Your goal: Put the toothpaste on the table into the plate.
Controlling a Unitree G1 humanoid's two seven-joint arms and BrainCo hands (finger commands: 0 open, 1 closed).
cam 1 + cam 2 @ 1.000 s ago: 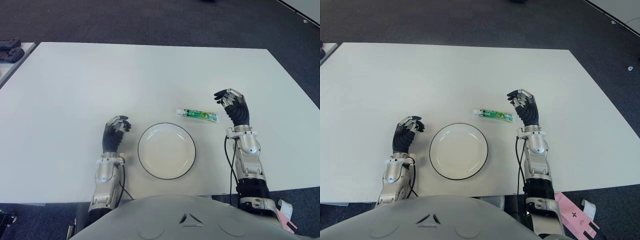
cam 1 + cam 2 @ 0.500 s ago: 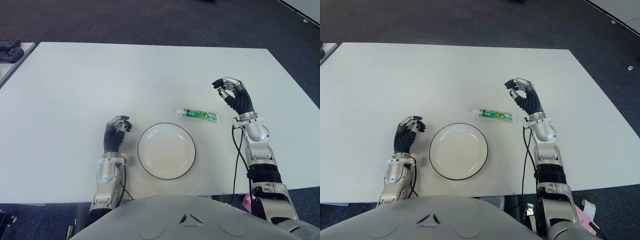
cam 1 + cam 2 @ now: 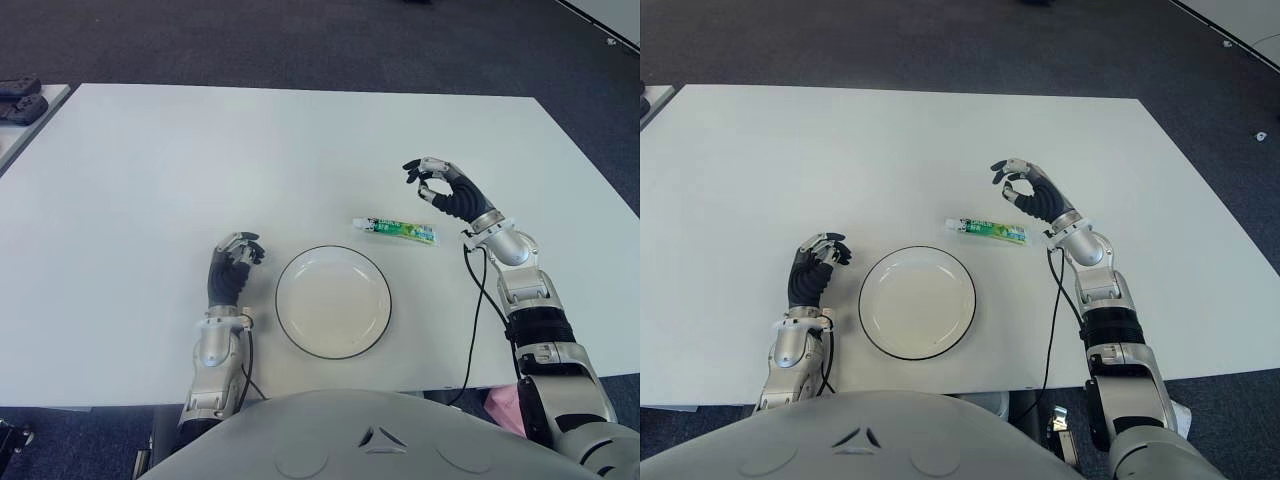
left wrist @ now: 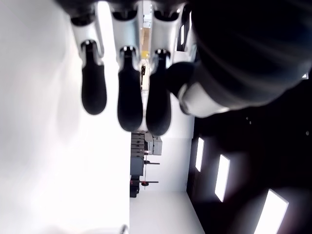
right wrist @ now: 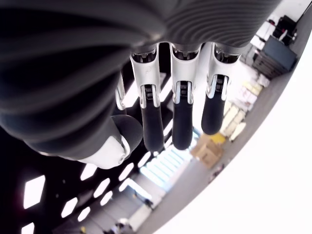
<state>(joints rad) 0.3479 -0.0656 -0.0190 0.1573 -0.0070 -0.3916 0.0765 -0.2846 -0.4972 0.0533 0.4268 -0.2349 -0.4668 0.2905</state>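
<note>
Two hands in my feed, neither holding anything. My right hand (image 3: pixel 440 187) hangs above the table (image 3: pixel 150 170), fingers loosely curled with thumb and forefinger close together, nothing between them; its wrist view shows the fingers (image 5: pixel 181 124) hanging free against the ceiling lights and the far room. The toothpaste (image 3: pixel 396 231) lies flat on the table just below and a bit to the left of that hand, toward my body, not touching it. Tube runs roughly sideways, white cap end pointing left, green printed part toward the right hand's wrist.

The plate (image 3: pixel 333 301) sits nearer to me than the tube and left of it, close but apart; small strip of bare table between tube and plate rim. Plate is white with a dark rim, nothing in it.

My left hand (image 3: pixel 231 266) shows just left of the plate, fingers curled in, holding nothing; its wrist view shows the fingers between bare table and the far room.

Nothing stands between the right hand and the tube, or between tube and plate. Some dark items (image 3: pixel 20 100) sit on another surface far off to the left.
</note>
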